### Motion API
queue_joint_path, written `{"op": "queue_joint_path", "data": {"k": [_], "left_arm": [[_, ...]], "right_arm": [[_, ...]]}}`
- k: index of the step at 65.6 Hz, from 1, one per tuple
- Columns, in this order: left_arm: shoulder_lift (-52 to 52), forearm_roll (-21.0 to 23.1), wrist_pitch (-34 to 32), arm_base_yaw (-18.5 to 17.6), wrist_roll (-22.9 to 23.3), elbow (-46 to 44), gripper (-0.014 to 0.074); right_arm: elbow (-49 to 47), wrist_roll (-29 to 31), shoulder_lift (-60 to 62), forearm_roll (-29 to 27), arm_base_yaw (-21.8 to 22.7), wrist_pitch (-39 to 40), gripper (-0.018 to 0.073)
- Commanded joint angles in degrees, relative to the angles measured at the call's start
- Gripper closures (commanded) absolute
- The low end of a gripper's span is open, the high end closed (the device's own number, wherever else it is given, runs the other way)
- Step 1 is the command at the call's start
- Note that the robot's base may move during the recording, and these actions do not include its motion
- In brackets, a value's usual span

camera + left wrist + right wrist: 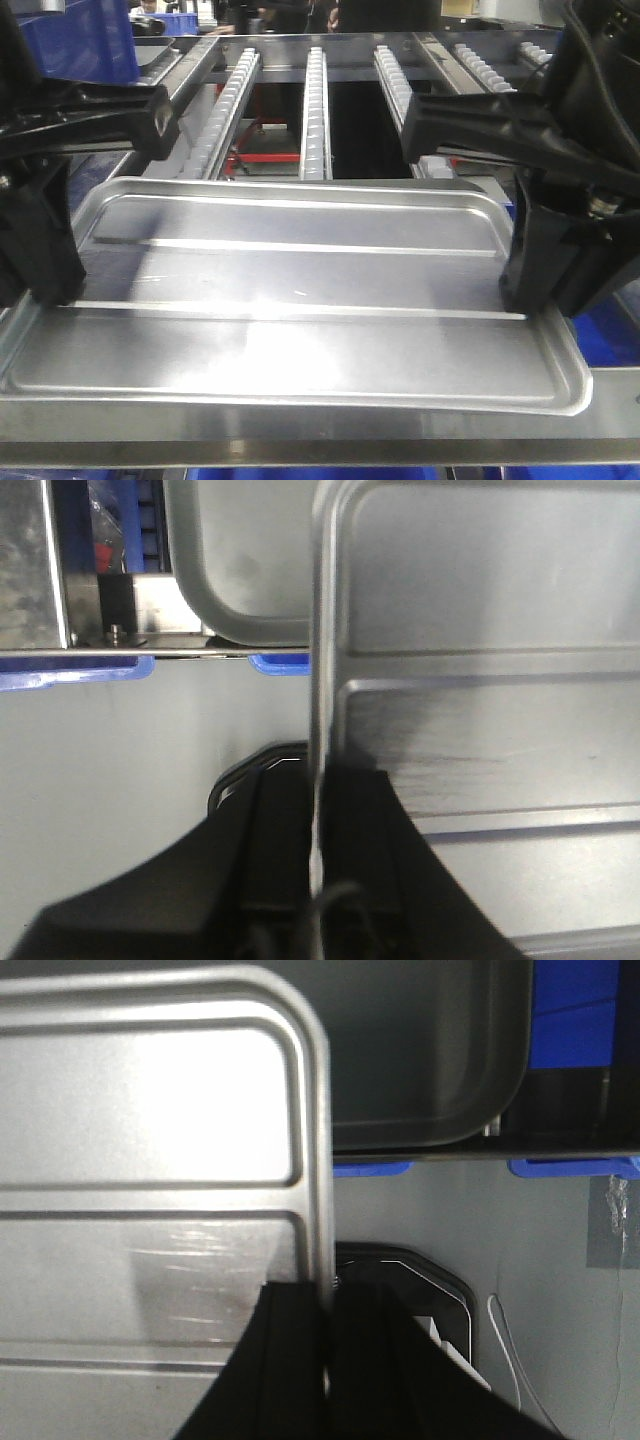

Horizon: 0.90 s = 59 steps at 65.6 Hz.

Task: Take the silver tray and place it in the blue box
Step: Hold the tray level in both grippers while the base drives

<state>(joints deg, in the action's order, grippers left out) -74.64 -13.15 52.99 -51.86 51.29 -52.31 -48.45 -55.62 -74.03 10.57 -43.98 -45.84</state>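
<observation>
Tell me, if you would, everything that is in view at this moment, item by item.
silver tray: one, silver, centre front, gripped at both short ends
second tray: one, grey, on a metal ledge beyond the silver tray
roller rails: several, silver with white rollers, behind the silver tray
red frame: one, red, below the roller rails
blue crates: seen only in part, blue, one at far top left, more blue at lower right, count unclear
left gripper: one, black, clamped on the silver tray's left rim
right gripper: one, black, clamped on the silver tray's right rim
</observation>
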Motion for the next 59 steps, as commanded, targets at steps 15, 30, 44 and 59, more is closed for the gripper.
{"op": "queue_joint_path", "data": {"k": [15, 30, 44, 59], "left_arm": [[1.62, -1.42, 0.44, -0.45, -0.12, -1.28, 0.0602], [1.62, -1.42, 0.44, -0.45, -0.12, -1.28, 0.0602], [1.62, -1.42, 0.53, -0.45, -0.12, -1.28, 0.0602], [1.62, -1.42, 0.53, -0.45, -0.12, -1.28, 0.0602]], "right_arm": [[-1.32, -0.06, 1.91, 2.57, 0.09, 0.67, 0.0502], [-1.32, -0.06, 1.91, 2.57, 0.09, 0.67, 0.0502], [-1.32, -0.06, 1.91, 2.57, 0.09, 0.67, 0.0502], [-1.32, -0.06, 1.91, 2.57, 0.09, 0.67, 0.0502]]}}
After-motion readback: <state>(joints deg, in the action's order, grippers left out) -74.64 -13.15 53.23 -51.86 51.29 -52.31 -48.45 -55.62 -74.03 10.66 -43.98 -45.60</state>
